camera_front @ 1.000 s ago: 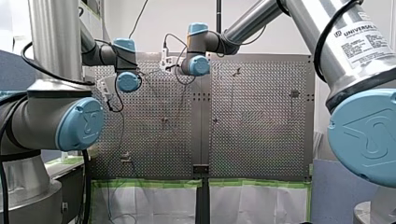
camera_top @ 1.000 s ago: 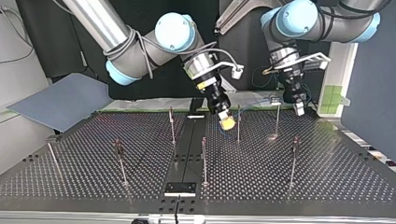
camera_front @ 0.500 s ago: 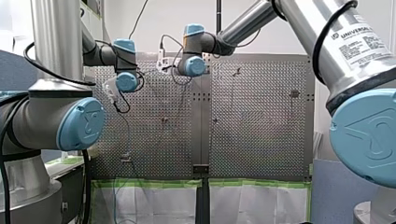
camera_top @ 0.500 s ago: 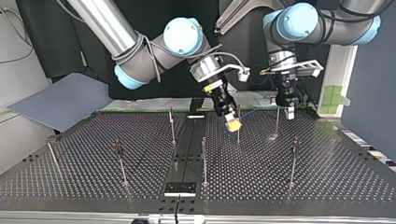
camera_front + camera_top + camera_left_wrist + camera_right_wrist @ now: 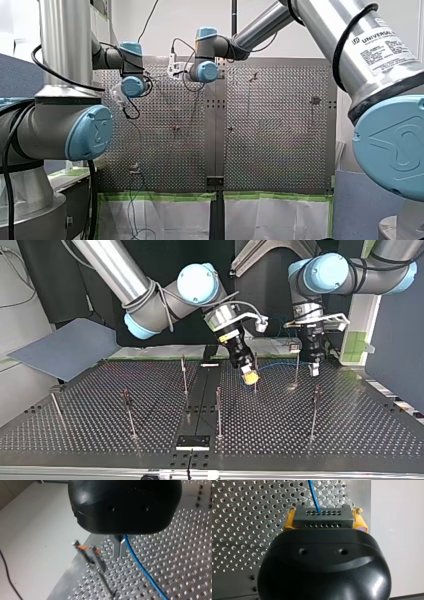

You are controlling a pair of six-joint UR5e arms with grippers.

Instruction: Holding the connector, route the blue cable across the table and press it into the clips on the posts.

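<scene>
In the right wrist view my right gripper [image 5: 323,517] is shut, its yellow pads [image 5: 289,521] clamping a dark grey connector [image 5: 322,520]. The blue cable [image 5: 313,492] leaves the connector over the perforated table. In the top view this gripper [image 5: 248,376] hangs right beside a thin post [image 5: 255,372]. The blue cable [image 5: 275,363] runs from there toward my left gripper [image 5: 314,371] at that view's right. In the left wrist view my left gripper [image 5: 119,548] has its metal fingers shut on the blue cable [image 5: 140,565], next to a post with an orange clip [image 5: 86,548].
Several more thin posts stand on the perforated table [image 5: 350,440], among them one [image 5: 297,367] close to my left gripper and one [image 5: 218,405] near the middle. A grey-blue board [image 5: 65,347] lies off the table at the top view's left.
My right arm has swung toward the top view's right, bringing the connector up to the post. My left gripper has moved farther over the table and turned beside its post.
</scene>
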